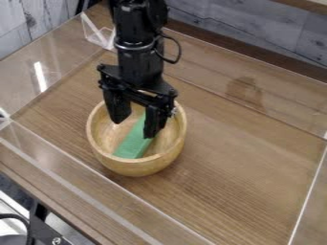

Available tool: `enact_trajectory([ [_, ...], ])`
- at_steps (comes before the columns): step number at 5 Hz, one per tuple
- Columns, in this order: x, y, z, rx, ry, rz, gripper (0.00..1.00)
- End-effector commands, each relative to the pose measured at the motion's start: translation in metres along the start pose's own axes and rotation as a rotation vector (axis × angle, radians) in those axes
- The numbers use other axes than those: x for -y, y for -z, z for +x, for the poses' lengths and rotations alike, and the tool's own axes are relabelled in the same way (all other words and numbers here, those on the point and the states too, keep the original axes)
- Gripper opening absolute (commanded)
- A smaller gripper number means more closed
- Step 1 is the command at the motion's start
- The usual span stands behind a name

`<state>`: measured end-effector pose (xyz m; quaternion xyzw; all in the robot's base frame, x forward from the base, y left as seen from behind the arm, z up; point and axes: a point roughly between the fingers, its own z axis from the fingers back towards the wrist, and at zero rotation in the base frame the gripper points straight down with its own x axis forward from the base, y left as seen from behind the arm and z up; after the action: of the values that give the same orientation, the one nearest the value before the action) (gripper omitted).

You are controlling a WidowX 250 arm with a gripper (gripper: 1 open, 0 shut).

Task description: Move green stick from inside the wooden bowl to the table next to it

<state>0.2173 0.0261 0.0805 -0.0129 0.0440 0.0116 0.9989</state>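
The green stick (pixel 134 144) lies slanted inside the wooden bowl (pixel 128 167), its lower end toward the bowl's front left. My black gripper (pixel 137 117) hangs straight down over the bowl's far half, open wide, with one finger on each side of the stick's upper end. Nothing is held between the fingers (pixel 159 120). The stick's top end is partly hidden behind them. The bowl stands on the brown wood-grain table (pixel 243 144).
Clear acrylic walls (pixel 38 72) edge the table on the left, front and right. A wood-look wall runs behind. Bare tabletop lies to the right of the bowl and in front of it.
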Motion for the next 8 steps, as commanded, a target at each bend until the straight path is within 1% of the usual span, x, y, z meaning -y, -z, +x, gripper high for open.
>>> enact_trajectory([
  [1, 0.0, -0.008, 0.004, 0.049, -0.011, 0.014, 1.0],
  [6, -0.001, -0.005, 0.007, 0.085, -0.056, 0.034, 1.0],
  [8, -0.007, 0.012, 0.009, 0.094, -0.053, 0.044, 1.0],
])
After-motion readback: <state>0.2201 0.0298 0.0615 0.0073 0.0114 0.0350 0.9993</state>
